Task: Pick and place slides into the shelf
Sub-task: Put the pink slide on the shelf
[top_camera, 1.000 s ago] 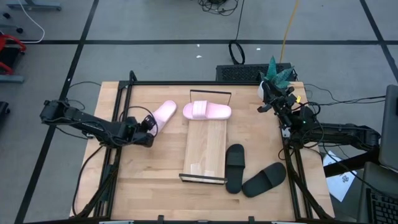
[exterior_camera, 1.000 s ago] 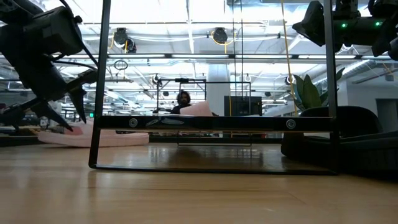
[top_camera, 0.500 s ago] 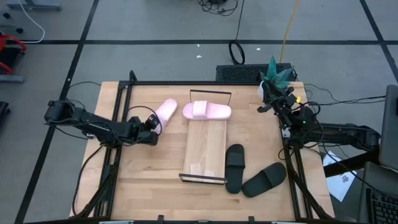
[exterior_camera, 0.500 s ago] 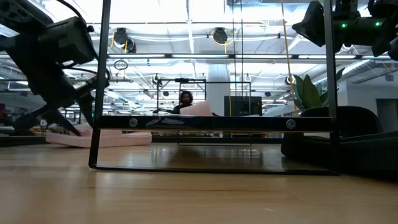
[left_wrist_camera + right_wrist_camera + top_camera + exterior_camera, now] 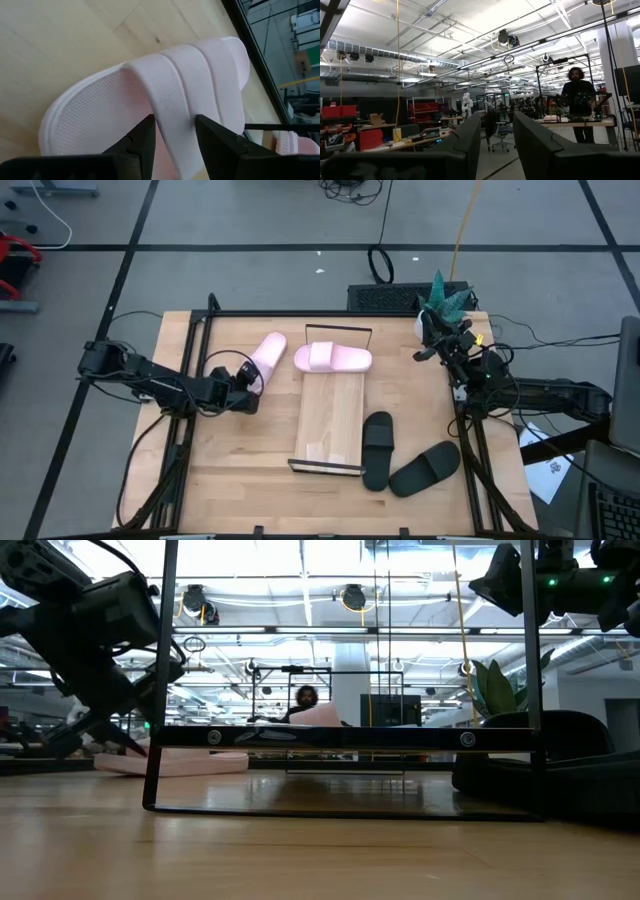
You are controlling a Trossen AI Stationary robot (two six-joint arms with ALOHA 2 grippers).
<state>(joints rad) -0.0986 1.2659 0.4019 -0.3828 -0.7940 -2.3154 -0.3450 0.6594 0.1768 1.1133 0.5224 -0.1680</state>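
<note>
left gripper has pushed nearer the shelf, fingers part open at pink slide; right fingers slightly apart.

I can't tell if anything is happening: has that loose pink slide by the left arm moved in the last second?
Yes. The pink slide, nudged by the left gripper, has shifted toward the shelf, in the high view.

Green plant (table's corner), person beyond.

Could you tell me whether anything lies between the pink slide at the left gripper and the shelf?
Nothing visible does. The left gripper is part open at the pink slide's strap, and bare table separates it from the shelf. The other pink slide sits at the shelf's far end.
</note>
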